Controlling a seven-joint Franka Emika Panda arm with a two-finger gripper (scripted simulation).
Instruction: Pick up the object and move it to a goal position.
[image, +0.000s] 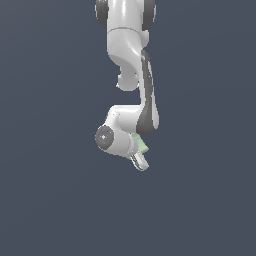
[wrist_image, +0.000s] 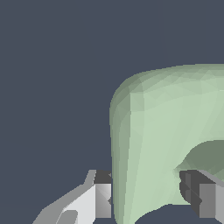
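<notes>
The object is a pale green block with rounded corners (wrist_image: 153, 144). It fills much of the wrist view, and part of its round central hole shows. My gripper (wrist_image: 146, 194) is shut on the object, one finger (wrist_image: 98, 197) on its outer side and the other finger (wrist_image: 201, 197) at the hole's edge. In the exterior view the arm hangs down from above. The gripper (image: 140, 159) points down toward the exterior view's right, and a sliver of the green object (image: 142, 145) shows beside the wrist. The rest of it is hidden by the hand.
A plain dark grey surface (image: 50, 200) lies all around. No other objects, containers or edges show in either view.
</notes>
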